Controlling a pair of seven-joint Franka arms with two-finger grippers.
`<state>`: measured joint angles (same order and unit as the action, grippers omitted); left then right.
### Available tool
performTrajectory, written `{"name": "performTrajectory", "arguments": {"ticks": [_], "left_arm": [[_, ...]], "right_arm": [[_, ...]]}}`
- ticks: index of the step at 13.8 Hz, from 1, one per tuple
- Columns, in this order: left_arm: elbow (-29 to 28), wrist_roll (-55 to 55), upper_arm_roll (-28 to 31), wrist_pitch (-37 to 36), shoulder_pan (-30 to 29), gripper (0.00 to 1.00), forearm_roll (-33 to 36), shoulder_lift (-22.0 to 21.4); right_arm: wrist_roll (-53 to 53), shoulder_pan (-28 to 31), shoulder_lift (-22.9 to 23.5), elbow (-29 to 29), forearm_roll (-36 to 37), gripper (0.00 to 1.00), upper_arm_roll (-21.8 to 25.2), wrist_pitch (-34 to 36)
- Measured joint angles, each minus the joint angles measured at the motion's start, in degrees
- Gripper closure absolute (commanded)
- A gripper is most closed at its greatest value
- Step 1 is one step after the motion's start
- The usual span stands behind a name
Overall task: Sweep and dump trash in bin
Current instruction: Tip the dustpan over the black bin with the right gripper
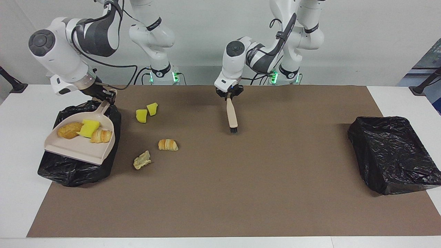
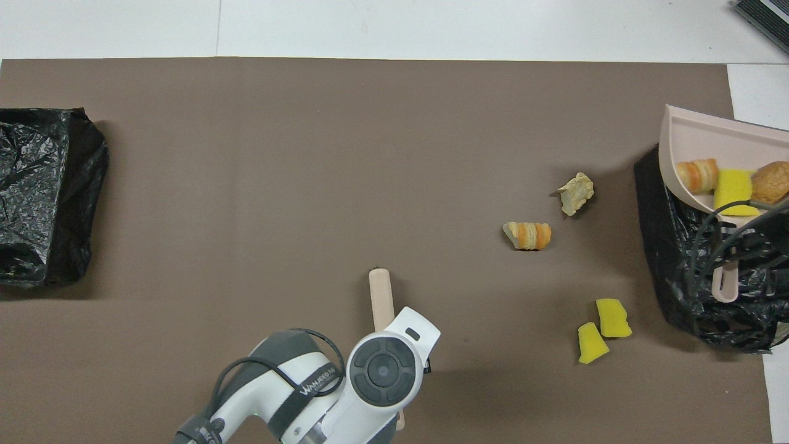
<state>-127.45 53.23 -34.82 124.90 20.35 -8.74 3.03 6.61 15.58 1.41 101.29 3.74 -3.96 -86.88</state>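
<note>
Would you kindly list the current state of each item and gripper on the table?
Dustpan: held over bin, loaded, not tipped.
Bin: open, lined.
Second bin: open, lined.
Brush: held, bristles down.
Loose trash: four pieces on the mat.
Right gripper: shut on dustpan handle.
Left gripper: shut on brush handle.

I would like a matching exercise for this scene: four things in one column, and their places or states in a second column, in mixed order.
Things:
1. dustpan
2. hand brush
3. two yellow sponge chunks
4. crumpled beige scrap

Places or states:
A. on the mat beside the croissant piece
B. held by the left gripper, bristles down
C. held by the right gripper over the bin
D. on the mat, nearest to the robots

Pairs: 1-C, 2-B, 3-D, 4-A
</note>
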Motion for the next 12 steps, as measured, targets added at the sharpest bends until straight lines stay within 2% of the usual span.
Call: {"name": "performTrajectory", "arguments": {"ticks": [5, 8, 12], "left_arm": [[-2.8, 5.6, 0.0, 2.8, 5.9, 1.00, -1.5, -0.2], [-3.4, 5.3, 0.2, 3.7, 6.1, 1.00, -1.6, -0.2], [-3.4, 3.7, 0.6, 3.7, 5.7, 1.00, -2.7, -0.3]], "right_arm": [[-17.7, 5.2, 0.1, -0.4, 9.5, 1.00, 0.6, -2.4], [-35.5, 7.2, 0.4, -0.4, 16.3, 1.00, 0.9, -8.3], [-47.0, 7.7, 3.7, -0.4, 21.6, 1.00, 1.0, -13.8]]}}
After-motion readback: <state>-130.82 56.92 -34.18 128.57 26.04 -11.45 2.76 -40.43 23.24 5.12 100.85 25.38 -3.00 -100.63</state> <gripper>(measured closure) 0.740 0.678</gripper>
